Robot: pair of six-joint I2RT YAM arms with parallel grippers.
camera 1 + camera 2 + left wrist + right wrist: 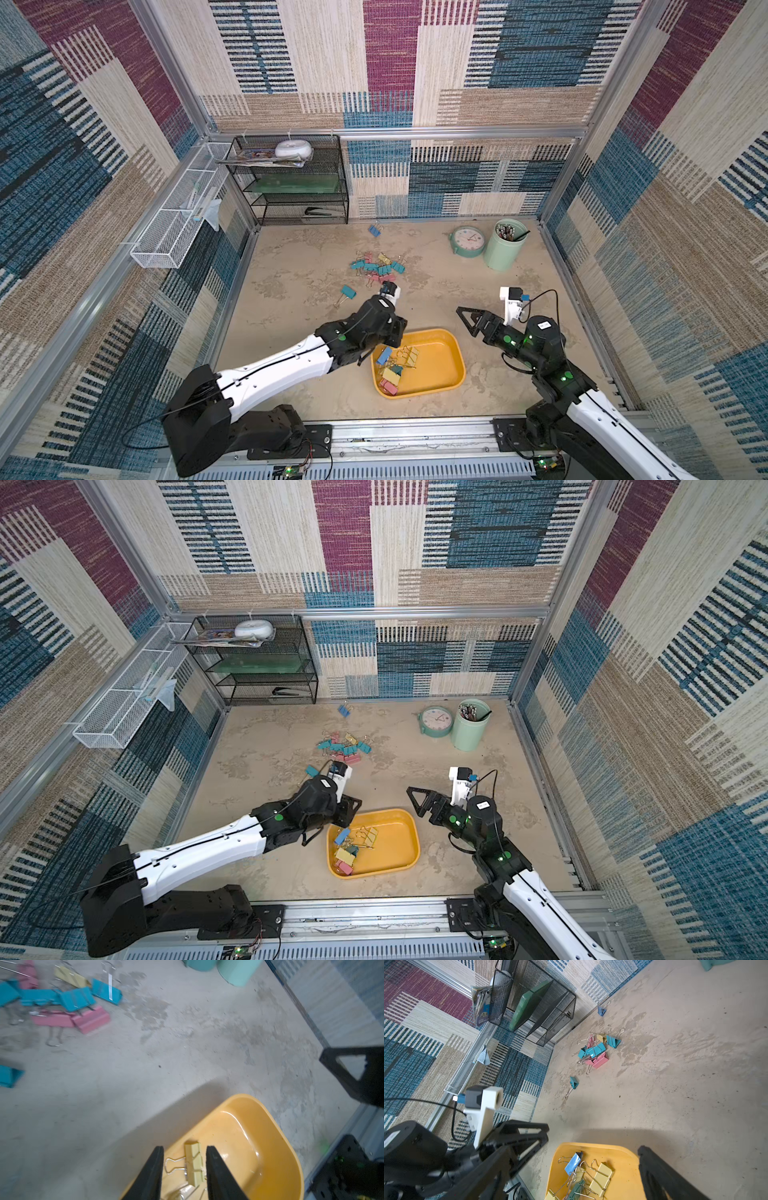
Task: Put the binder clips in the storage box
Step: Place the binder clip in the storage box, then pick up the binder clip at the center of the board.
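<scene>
Here the shallow yellow-orange plastic storage box (442, 368) sits near the front middle of the mottled beige tabletop (291, 274). We see a handful of pastel binder clips (392, 368) with wire loop handles bunched at its left end. The left gripper (184, 1152) hangs over that end with its black jaws moderately parted. A pale yellow clip (195, 1164) lies well below them inside the box, with nothing between the fingers. The left arm's wrist hides the box's far left corner in both top views. Just beyond the box's far right corner the right gripper (468, 322) hovers with jaws wide and holding nothing. Farther back, across bare table, lies a heap of teal, pink and yellow clips (379, 266), with a lone teal clip (348, 292) to its near left and a lone blue clip (375, 230) by the back wall. At the back right stand a mint-green round clock (468, 241) and a mint-green cylindrical pen cup (505, 247). A black wire mesh shelf (291, 183) fills the back left corner, and a white wire mesh basket (178, 216) hangs on the left wall.
</scene>
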